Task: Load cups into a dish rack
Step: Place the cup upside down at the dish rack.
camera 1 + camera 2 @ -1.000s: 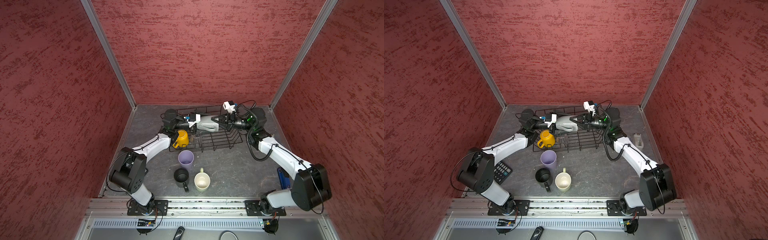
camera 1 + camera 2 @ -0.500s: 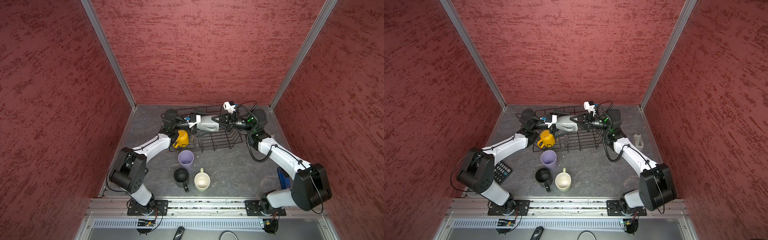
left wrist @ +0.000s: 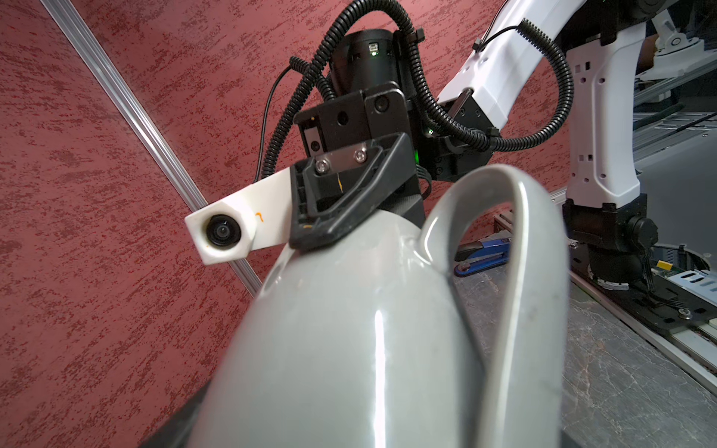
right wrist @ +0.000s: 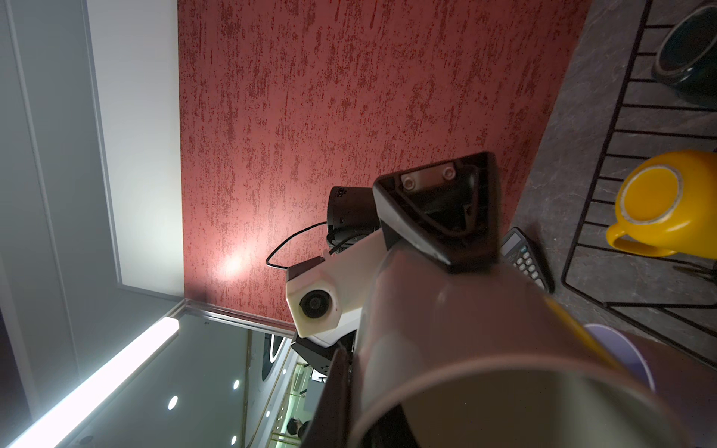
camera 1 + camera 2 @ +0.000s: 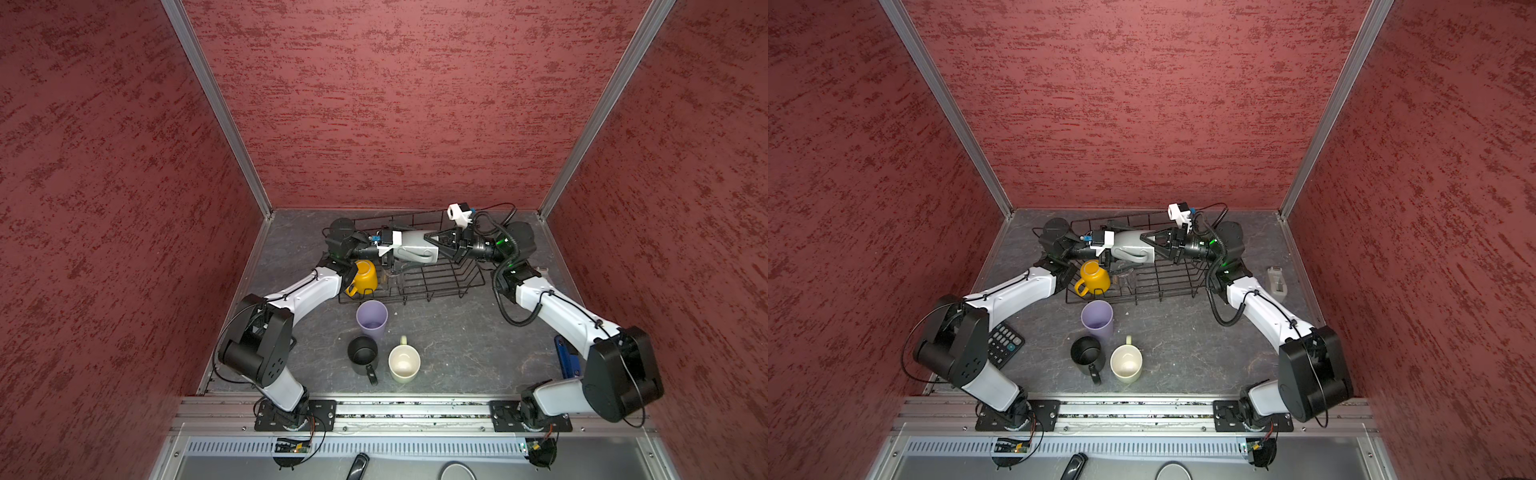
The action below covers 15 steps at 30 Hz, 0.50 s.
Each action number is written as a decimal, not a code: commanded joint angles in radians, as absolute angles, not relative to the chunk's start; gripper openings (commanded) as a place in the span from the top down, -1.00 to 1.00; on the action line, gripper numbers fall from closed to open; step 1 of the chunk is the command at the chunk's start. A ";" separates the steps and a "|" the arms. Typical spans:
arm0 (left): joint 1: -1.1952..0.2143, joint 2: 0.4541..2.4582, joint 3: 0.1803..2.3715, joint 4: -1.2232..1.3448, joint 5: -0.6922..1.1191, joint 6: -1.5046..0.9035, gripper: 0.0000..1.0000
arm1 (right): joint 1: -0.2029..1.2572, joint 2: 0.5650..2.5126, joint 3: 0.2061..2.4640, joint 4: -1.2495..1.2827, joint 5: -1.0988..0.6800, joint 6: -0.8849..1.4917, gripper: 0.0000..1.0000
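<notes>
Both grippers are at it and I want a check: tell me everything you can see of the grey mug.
The grey mug is glossy, ceramic-looking and plain, with one large loop handle turned toward the arm bases. It lies on its side in the air over the dish rack. The right gripper is shut on its open rim; one finger of the left gripper rests against its base end, but whether that gripper grips cannot be told.

A calculator (image 5: pixel 1005 345) lies on the grey tabletop (image 5: pixel 1183 340), a blue stapler (image 3: pixel 483 254) well apart.
</notes>
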<state>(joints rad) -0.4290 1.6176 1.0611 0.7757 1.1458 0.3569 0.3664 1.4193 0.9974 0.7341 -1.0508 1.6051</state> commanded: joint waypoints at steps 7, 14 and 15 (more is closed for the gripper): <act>-0.457 1.622 1.076 0.791 1.162 0.361 -0.94 | 0.388 1.409 0.993 0.818 -1.033 1.640 1.00; -0.456 1.619 1.070 0.831 1.179 0.332 -0.96 | 0.388 1.416 0.992 0.828 -1.027 1.643 1.00; -0.456 1.617 1.072 0.833 1.181 0.329 -0.96 | 0.388 1.417 0.989 0.827 -1.023 1.643 1.00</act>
<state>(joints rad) -0.4343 1.6176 1.0611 0.7883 1.1511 0.3481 0.3691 1.4197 0.9955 0.7551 -1.0458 1.6165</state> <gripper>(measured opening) 0.982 0.100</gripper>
